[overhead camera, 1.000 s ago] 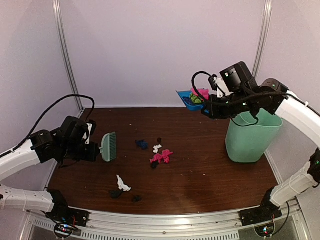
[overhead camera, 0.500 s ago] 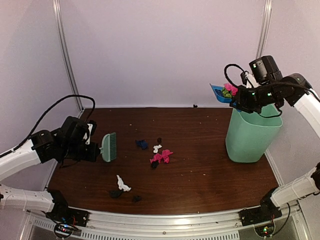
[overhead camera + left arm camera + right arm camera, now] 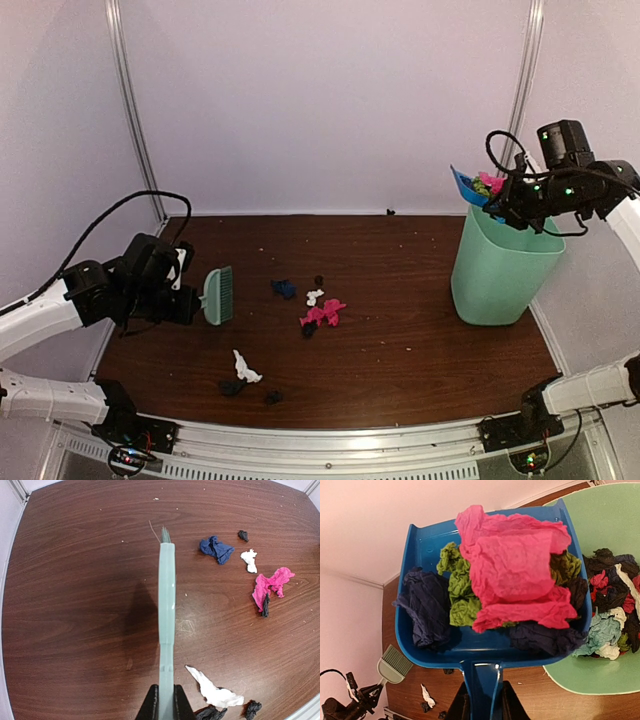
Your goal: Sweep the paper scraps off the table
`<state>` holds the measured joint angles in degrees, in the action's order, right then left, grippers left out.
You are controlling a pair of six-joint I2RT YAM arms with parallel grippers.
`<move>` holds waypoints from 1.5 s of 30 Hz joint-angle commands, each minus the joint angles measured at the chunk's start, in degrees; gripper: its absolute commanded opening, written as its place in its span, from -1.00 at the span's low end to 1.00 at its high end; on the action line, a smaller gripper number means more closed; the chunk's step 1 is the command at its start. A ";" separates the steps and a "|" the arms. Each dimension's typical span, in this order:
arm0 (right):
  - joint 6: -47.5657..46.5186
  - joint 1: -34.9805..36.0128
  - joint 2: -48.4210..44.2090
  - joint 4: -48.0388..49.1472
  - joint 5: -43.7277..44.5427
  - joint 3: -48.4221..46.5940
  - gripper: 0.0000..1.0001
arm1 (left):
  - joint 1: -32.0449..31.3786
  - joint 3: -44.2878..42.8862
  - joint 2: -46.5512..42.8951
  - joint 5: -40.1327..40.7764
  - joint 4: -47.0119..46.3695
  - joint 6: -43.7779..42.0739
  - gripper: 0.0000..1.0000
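Paper scraps lie on the table (image 3: 400, 330): a pink wad (image 3: 324, 313) (image 3: 272, 585), a dark blue one (image 3: 284, 289) (image 3: 216, 548), white ones (image 3: 246, 368) (image 3: 215, 692) and small black bits (image 3: 272, 397). My left gripper (image 3: 190, 300) (image 3: 166, 700) is shut on the mint-green brush (image 3: 218, 293) (image 3: 166, 595), held above the table's left side. My right gripper (image 3: 522, 205) (image 3: 485, 700) is shut on the handle of the blue dustpan (image 3: 467, 186) (image 3: 485, 650), raised at the bin's rim. The pan holds pink, green and dark blue scraps (image 3: 515, 575).
The mint-green bin (image 3: 500, 270) (image 3: 615, 525) stands at the table's right and holds several scraps. A silver rail (image 3: 330, 445) runs along the near edge. White walls enclose the back and sides.
My right arm has carried the loaded dustpan rightward and up, from over the table's back to the bin's rim. The left arm and brush have not moved.
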<state>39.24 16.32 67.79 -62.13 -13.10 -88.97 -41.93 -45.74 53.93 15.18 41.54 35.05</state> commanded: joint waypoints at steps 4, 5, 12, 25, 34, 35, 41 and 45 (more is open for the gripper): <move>5.42 -5.81 -3.10 7.78 -11.54 3.50 -1.00 | 0.45 0.39 -0.17 -0.32 -3.66 -0.59 -1.00; 6.25 -6.38 -3.41 8.74 -12.76 3.95 -1.00 | 0.44 0.38 -0.18 -0.33 -3.66 -0.64 -1.00; 11.19 -10.72 -5.13 13.19 -18.17 5.35 -1.00 | 0.44 0.38 0.07 -0.45 -3.65 -0.65 -1.00; 33.33 -20.75 -11.80 33.30 -31.61 16.61 -1.00 | 0.45 0.32 0.77 -0.85 -3.66 -0.68 -1.00; 54.18 -23.45 -16.70 55.72 -35.77 28.77 -1.00 | 0.45 -1.80 0.90 -2.63 -1.46 -0.32 -1.00; 55.84 -23.59 -17.05 56.95 -35.72 29.70 -1.00 | 0.39 -2.38 1.03 -2.95 -0.52 -0.13 -1.00; 67.20 -23.87 -19.14 67.54 -34.79 36.03 -1.00 | 0.44 -7.62 2.74 -5.52 5.48 1.77 -1.00; 70.71 -23.87 -20.05 69.67 -34.06 37.80 -1.00 | 0.41 -12.75 4.47 -6.44 11.86 3.20 -1.00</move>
<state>102.87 -7.14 49.08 -0.05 -47.57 -52.34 -41.93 -53.10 57.30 10.35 48.18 36.38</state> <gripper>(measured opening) 0.160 0.097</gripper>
